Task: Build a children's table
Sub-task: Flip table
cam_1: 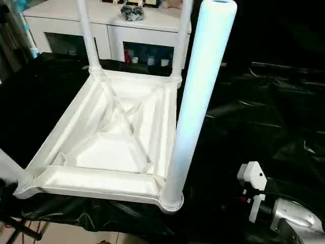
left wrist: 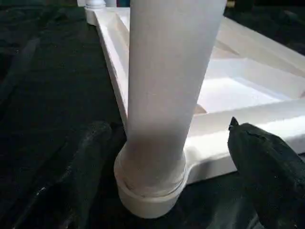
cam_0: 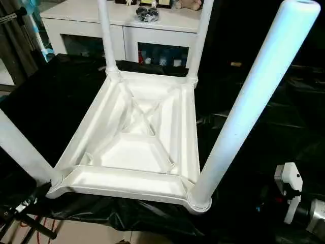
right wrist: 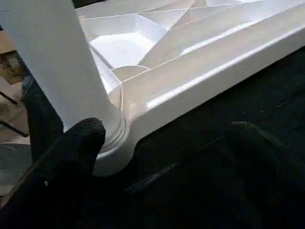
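Tabletop (cam_0: 137,152) lies upside-down on black-covered desk (cam_0: 264,117), all four legs (cam_0: 254,96) socketed. Left gripper (left wrist: 162,157) fingers apart around near-left leg; right gripper (right wrist: 162,143) fingers apart, empty. Judgement: press each leg straight down, check seating.

Head stereo pair looks down on the upturned tabletop (cam_0: 134,147); wrist cameras sit close at its near corners

White plastic rectangular tabletop (cam_0: 134,152) lies upside down in front of me on black sheeting, ribbed underside w/ X-shaped bracing facing up. All 4 long white tubular legs stand in round corner sockets: near-right leg (cam_0: 251,101) leaning slightly right, near-left leg (cam_0: 20,150) tilted outward to my left, far-left leg (cam_0: 105,35) & far-right leg (cam_0: 200,40) roughly upright.
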